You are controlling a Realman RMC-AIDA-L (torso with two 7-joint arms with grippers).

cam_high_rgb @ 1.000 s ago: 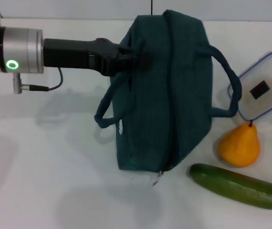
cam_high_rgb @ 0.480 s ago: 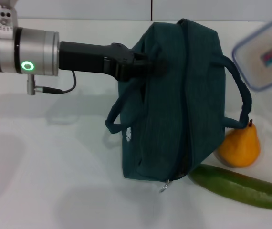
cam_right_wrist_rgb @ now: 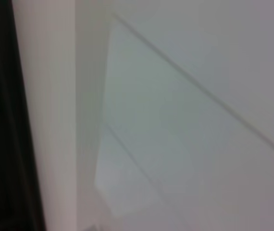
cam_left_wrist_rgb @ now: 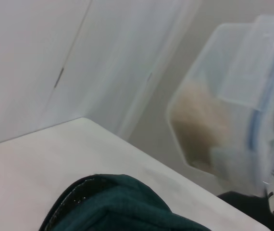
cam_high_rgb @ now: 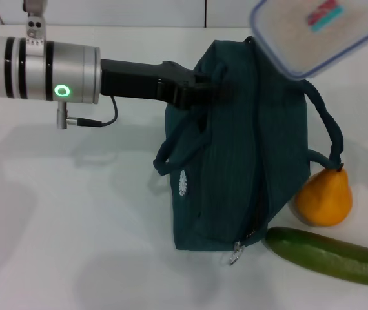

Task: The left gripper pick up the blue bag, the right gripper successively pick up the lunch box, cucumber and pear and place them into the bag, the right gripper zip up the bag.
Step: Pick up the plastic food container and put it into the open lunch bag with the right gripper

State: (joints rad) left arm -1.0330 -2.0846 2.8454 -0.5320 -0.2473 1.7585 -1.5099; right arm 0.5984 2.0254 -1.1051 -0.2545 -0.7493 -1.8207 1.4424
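My left gripper (cam_high_rgb: 210, 87) reaches in from the left and is shut on the upper edge of the blue bag (cam_high_rgb: 248, 161), holding it upright; the bag's zipper is open. The bag's top also shows in the left wrist view (cam_left_wrist_rgb: 113, 207). The lunch box (cam_high_rgb: 319, 29) hangs in the air above the bag's far right corner, tilted. It shows close in the left wrist view (cam_left_wrist_rgb: 223, 120), with a dark part of my right arm (cam_left_wrist_rgb: 267, 209) beside it. The pear (cam_high_rgb: 324, 200) and the cucumber (cam_high_rgb: 329, 256) lie on the table to the right of the bag.
The white table (cam_high_rgb: 74, 226) spreads to the left of and in front of the bag. A white wall (cam_high_rgb: 139, 11) runs behind it. The right wrist view shows only pale surfaces and a dark strip.
The lunch box has risen off the table at the right and moved up and left over the bag. My left gripper has shifted right with the bag.
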